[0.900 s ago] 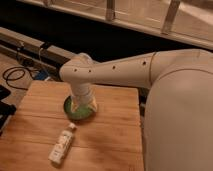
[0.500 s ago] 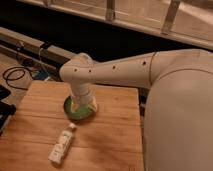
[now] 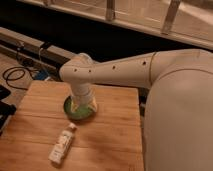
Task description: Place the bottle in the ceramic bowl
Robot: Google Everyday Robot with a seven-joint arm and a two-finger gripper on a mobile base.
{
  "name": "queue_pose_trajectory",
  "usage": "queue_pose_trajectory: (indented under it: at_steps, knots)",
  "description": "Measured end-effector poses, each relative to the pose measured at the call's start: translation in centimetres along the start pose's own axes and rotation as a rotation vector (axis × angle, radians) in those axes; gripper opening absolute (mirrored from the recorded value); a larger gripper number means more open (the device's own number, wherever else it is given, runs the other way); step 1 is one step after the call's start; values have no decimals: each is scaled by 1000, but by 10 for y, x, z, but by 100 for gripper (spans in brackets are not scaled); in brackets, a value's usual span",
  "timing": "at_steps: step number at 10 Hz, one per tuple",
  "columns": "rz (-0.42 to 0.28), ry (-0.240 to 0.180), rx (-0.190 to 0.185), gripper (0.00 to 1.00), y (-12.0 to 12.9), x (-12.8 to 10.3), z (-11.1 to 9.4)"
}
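While the gripper (image 3: 83, 106) is held open over the ceramic bowl (image 3: 73, 114), the bottle (image 3: 63, 144) is seen lying apart from it.

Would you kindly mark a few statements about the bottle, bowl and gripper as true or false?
1. The bottle lies on its side on the table. True.
2. The bottle is in the bowl. False: it lies on the wood, apart from the bowl and nearer the camera.
3. The gripper is down over the bowl. True.
4. The gripper holds the bottle. False: the bottle lies free on the table, away from the gripper.
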Motion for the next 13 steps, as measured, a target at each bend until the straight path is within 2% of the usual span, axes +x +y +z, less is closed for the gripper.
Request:
queue_pose_trajectory:
  at_steps: [10, 13]
  knots:
    - [0, -1, 0, 65, 0, 0, 0]
    - [-10, -26, -13, 65, 1, 5, 1]
